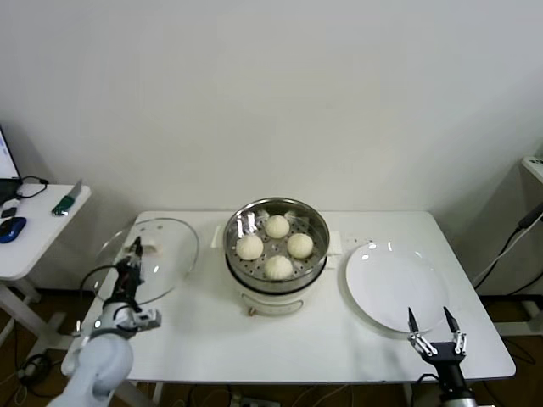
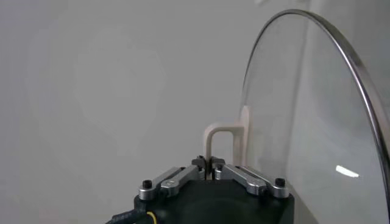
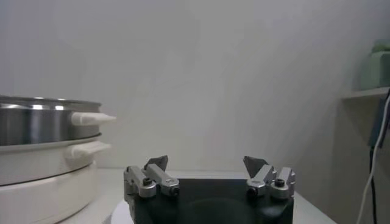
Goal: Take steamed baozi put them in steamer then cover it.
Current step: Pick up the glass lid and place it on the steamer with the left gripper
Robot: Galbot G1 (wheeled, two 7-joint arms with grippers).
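Observation:
Several cream-white steamed baozi (image 1: 277, 226) lie inside the shiny steamer (image 1: 299, 209) at the middle of the table. The cover (image 1: 165, 254), a clear glass lid with a metal rim, is tilted up at the table's left edge. My left gripper (image 1: 134, 251) is shut on its whitish bar handle (image 2: 222, 131). In the left wrist view the jaws (image 2: 209, 163) pinch the handle's leg, and the glass (image 2: 304, 109) stands beside them. My right gripper (image 1: 433, 326) waits open and empty near the table's front right, its fingertips (image 3: 206, 163) wide apart.
A flat white plate (image 1: 394, 284) lies right of the steamer, just behind the right gripper. The steamer's white pot base (image 3: 42, 176) shows in the right wrist view. A side table (image 1: 34, 229) with small items stands far left.

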